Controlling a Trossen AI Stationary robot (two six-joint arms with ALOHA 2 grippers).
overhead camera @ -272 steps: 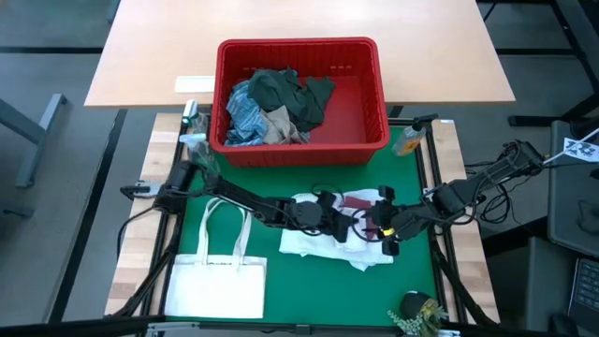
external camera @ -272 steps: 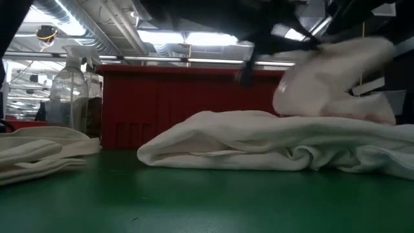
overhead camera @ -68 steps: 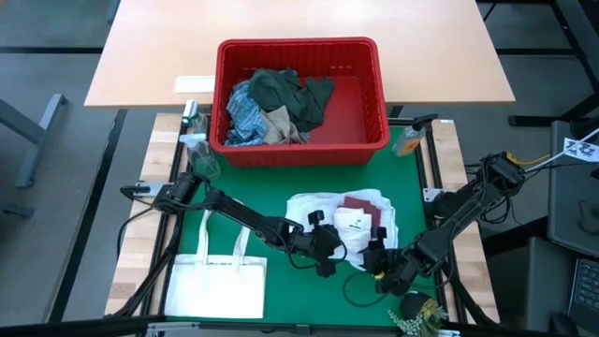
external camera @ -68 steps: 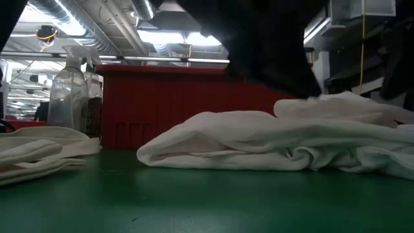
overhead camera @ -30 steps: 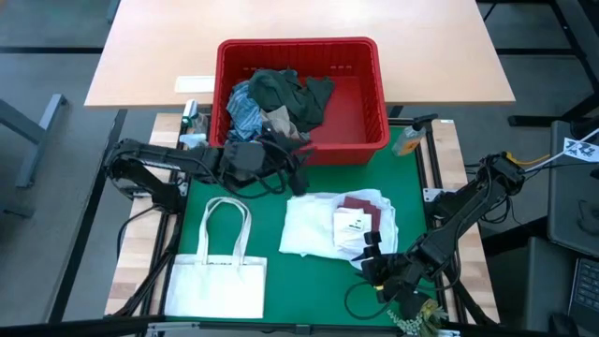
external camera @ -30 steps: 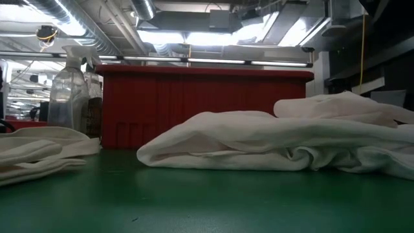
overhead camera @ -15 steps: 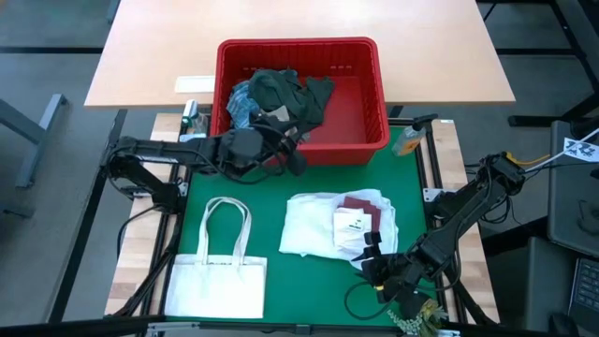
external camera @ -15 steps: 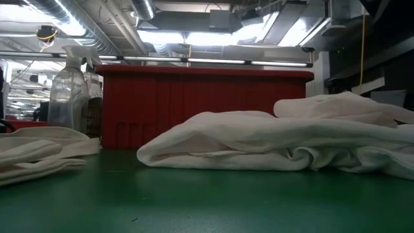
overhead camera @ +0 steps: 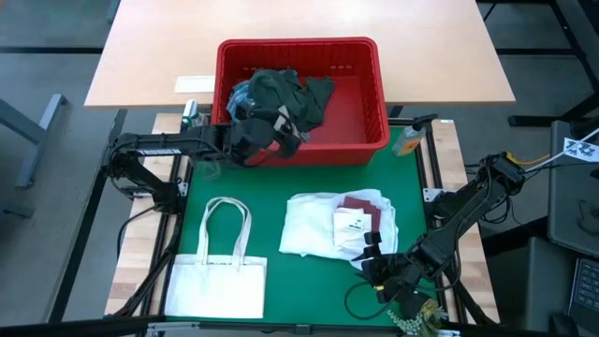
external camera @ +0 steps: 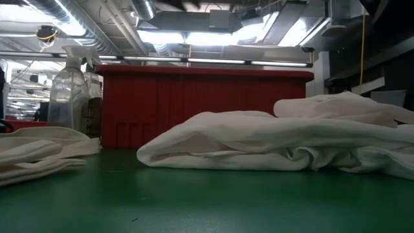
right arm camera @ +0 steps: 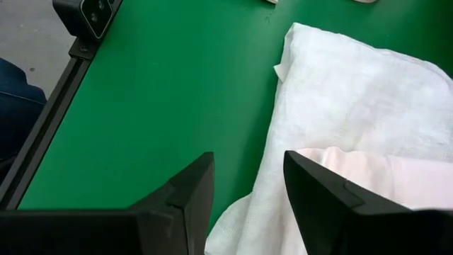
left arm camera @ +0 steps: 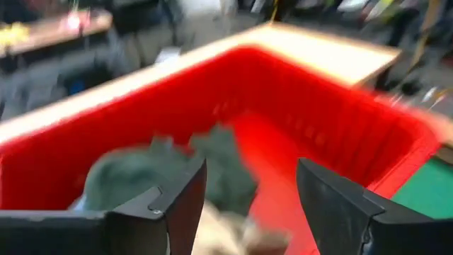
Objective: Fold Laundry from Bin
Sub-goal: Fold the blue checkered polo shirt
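The green mat [overhead camera: 234, 187] carried the work area, with the red bin [overhead camera: 360, 103] standing at its far edge, against the wooden table [overhead camera: 140, 56] beyond. Inside the bin lay the remaining laundry [overhead camera: 298, 92], a heap of dark green, striped and tan pieces bunched toward the left half, the right half showing bare red floor. On the mat, near the middle, sat the folded stack [overhead camera: 323, 225], white cloth with a maroon piece and a white label uppermost; in the low view it appeared as a soft rounded mound [external camera: 259, 145] in front of the bin wall. A flat white tote bag [overhead camera: 220, 281] lay well apart, toward the near left corner. The left gripper [overhead camera: 281, 126] was positioned over the bin's near wall, just above the heap, its fingers [left arm camera: 180, 202] partly open with nothing between them. The right gripper [overhead camera: 372, 265] waited at the near right of the mat beside the stack, fingers parted and empty. Judgement: the step in hand was reaching for the next garment. The next move called for lowering into the heap and closing on a single piece, lest two lift out together.
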